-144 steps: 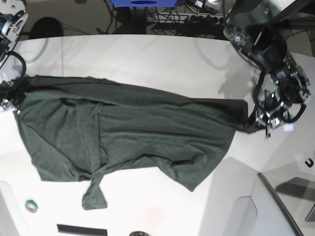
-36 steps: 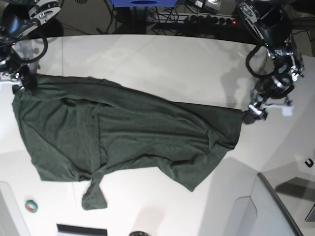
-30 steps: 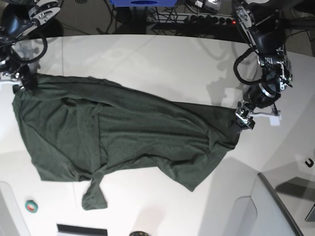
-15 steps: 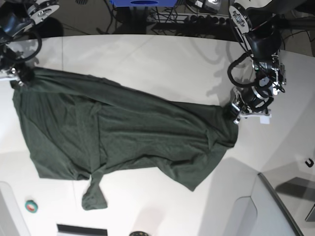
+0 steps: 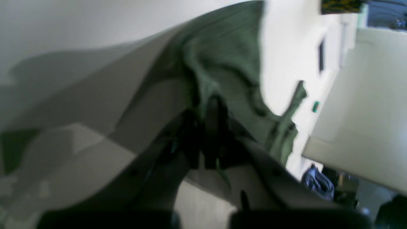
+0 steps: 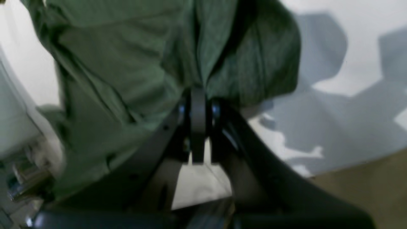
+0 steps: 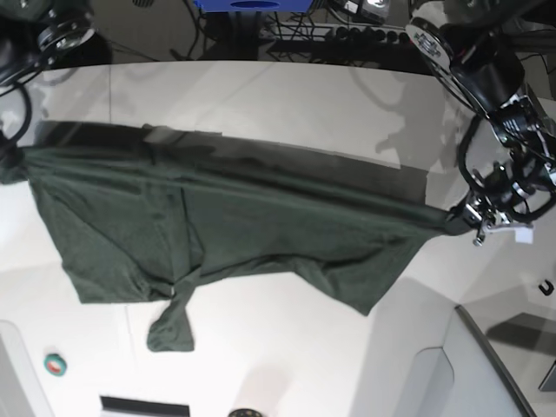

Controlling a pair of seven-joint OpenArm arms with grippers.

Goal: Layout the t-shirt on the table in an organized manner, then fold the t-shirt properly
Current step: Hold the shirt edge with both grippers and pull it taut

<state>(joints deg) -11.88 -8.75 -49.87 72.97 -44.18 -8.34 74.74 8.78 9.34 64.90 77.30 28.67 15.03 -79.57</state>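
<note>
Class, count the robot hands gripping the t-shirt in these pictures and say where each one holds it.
2. The left hand pinches the t-shirt at its right end in the base view; the right hand, at that view's left edge, grips the opposite end.

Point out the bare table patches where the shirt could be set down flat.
Far side: bare table between the back edge and the t-shirt's stretched top edge. Near side: bare strip below the hanging hem, between the small green roll and the grey panel. Crowded: the middle band, with the left gripper and right gripper pinching the shirt's ends.
</note>
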